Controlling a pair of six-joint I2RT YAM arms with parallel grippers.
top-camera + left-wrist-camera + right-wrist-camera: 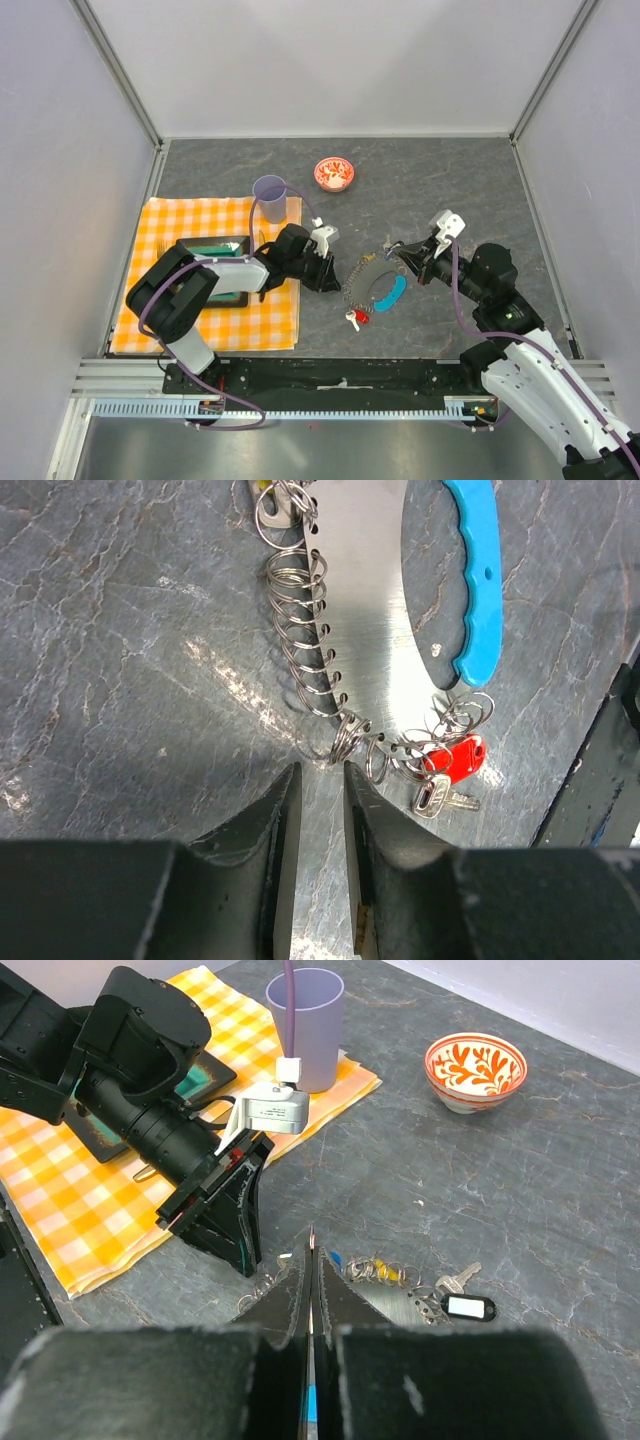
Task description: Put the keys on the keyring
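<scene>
**Some keys at the rings, the work not finished**

The keyring (365,630), a shiny crescent-shaped metal plate with a bright blue plastic edge and a row of small wire rings along its curve, lies flat on the grey stone-patterned table (450,190), in the middle of the top view. In my left wrist view, a silver key (437,795) with a red tag lies at the lower right, at the end of the row. It seems to hang on a ring there. In my right wrist view, a key with a black-and-white tag (468,1307) lies beside the rings at the lower right; whether it is threaded, I cannot tell. So I judge the task partly done, with this key still to check.

My left gripper (320,775) has its jaws a little apart with nothing between them, and its tips are just before one ring at the bottom centre. My right gripper (312,1245) is closed tight, and I see nothing in it.

Farther away are a lilac plastic cup (305,1020), a red-and-white patterned bowl (476,1065) and an orange checked cloth (70,1220).
</scene>
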